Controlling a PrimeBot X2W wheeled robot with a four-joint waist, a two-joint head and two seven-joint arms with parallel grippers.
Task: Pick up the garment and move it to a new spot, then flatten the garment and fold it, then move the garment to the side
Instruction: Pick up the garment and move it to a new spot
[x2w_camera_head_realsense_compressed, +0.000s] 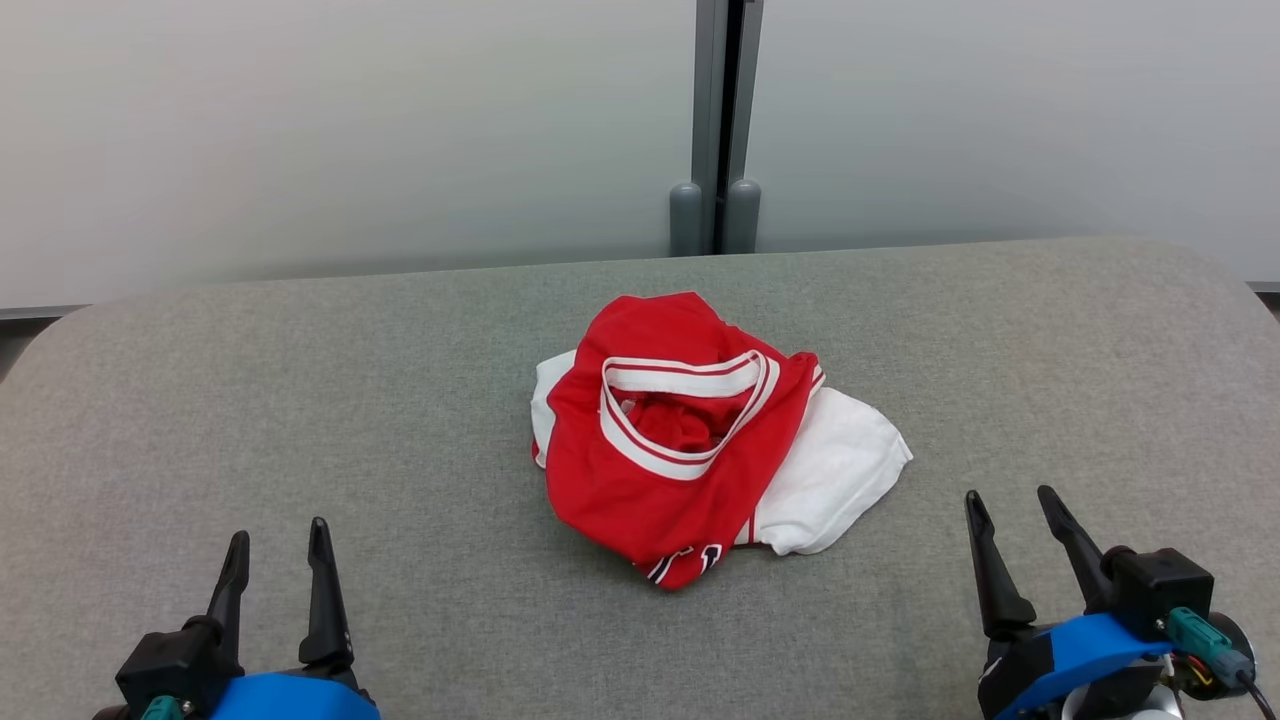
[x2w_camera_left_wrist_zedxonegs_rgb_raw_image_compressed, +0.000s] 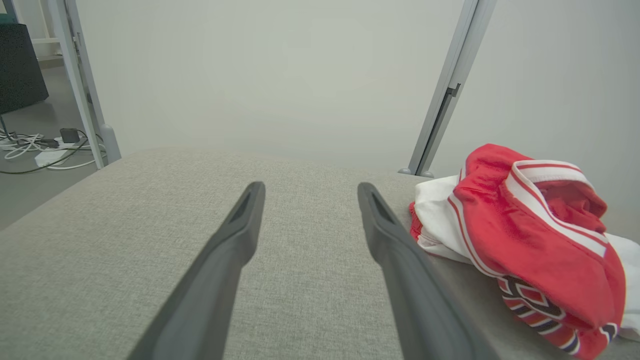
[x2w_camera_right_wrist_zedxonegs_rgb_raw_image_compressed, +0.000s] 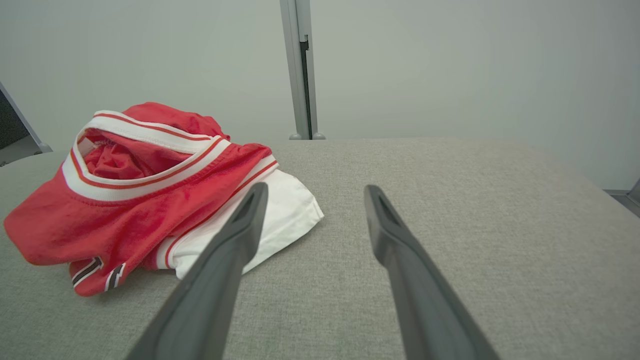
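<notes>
A crumpled red and white garment (x2w_camera_head_realsense_compressed: 690, 440) lies in a heap near the middle of the grey padded surface (x2w_camera_head_realsense_compressed: 300, 400). Its white-banded neck opening faces up. My left gripper (x2w_camera_head_realsense_compressed: 278, 540) hovers open at the lower left, well apart from the cloth. At the lower right my right gripper (x2w_camera_head_realsense_compressed: 1012, 505) is open too, a short way right of the white sleeve. In the left wrist view the garment (x2w_camera_left_wrist_zedxonegs_rgb_raw_image_compressed: 525, 235) sits to the right of the open left gripper (x2w_camera_left_wrist_zedxonegs_rgb_raw_image_compressed: 310, 192). In the right wrist view the garment (x2w_camera_right_wrist_zedxonegs_rgb_raw_image_compressed: 150, 190) lies left of the open right gripper (x2w_camera_right_wrist_zedxonegs_rgb_raw_image_compressed: 315, 192).
Pale partition panels joined by a grey post (x2w_camera_head_realsense_compressed: 717, 120) stand right behind the surface's far edge. Cables and a power strip (x2w_camera_left_wrist_zedxonegs_rgb_raw_image_compressed: 45, 150) lie on the floor beyond the left end. The padded surface has rounded corners and bare room on both sides of the heap.
</notes>
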